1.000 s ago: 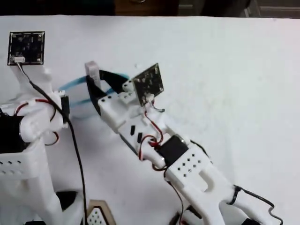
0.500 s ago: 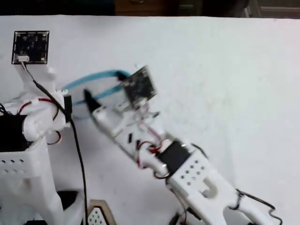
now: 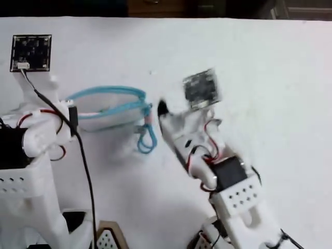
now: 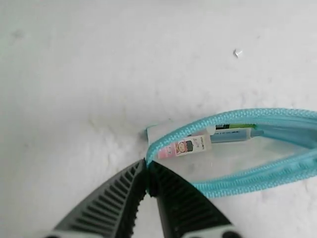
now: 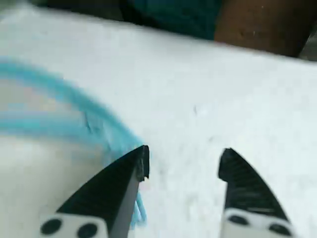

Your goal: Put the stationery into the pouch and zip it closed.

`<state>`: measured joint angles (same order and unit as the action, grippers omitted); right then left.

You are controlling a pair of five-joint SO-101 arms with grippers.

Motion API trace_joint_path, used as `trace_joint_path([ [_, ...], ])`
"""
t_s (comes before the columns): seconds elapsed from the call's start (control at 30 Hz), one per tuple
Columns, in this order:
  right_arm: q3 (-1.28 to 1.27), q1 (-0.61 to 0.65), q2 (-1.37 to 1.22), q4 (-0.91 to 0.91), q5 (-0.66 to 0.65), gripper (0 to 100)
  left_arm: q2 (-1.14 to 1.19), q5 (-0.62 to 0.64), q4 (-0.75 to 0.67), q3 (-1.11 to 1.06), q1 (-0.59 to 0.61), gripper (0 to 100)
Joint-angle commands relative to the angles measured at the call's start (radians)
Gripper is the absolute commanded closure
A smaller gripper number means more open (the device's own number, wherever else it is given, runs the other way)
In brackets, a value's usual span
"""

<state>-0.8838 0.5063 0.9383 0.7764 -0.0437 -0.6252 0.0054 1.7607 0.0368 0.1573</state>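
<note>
The pouch (image 3: 106, 110) is pale with a teal zipper and lies on the white table, its mouth gaping. A teal cord loop (image 3: 147, 138) trails from its right end. In the left wrist view several pens and a labelled piece of stationery (image 4: 218, 136) lie inside the pouch (image 4: 257, 148). My left gripper (image 4: 147, 166) is shut on the pouch's end, where the zipper tape begins. My right gripper (image 5: 185, 161) stands open just right of the pouch, holding nothing. One black fingertip (image 5: 141, 161) is close to the blurred teal zipper (image 5: 74, 119). In the high view the right gripper (image 3: 162, 111) hovers beside the pouch's right end.
The left arm's white body (image 3: 31, 155) covers the table's left front. The right arm (image 3: 223, 176) runs from the front right. A wood-rimmed object (image 3: 109, 237) sits at the front edge. Open white table lies to the right and behind.
The right gripper has drawn back to the right, off the pouch, leaving its mouth and cord loop uncovered. The left arm has kept its hold.
</note>
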Motion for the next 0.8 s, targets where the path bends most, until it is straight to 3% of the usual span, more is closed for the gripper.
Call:
trace_joint_path([
  [0.0, -0.166, 0.008, 0.013, -0.064, -0.144, 70.0, -0.005, -0.006, -0.018, 0.005, -0.002, 98],
  [0.2, -0.313, 0.059, 0.012, -0.171, -0.172, 68.5, -0.005, -0.006, -0.018, 0.005, -0.002, 98],
  [0.33, -0.414, 0.061, -0.002, -0.334, -0.175, 68.5, -0.005, -0.006, -0.018, 0.005, -0.002, 98],
  [0.77, -0.422, 0.067, -0.374, -0.651, -0.161, 68.5, -0.005, -0.006, -0.018, 0.005, -0.002, 98],
])
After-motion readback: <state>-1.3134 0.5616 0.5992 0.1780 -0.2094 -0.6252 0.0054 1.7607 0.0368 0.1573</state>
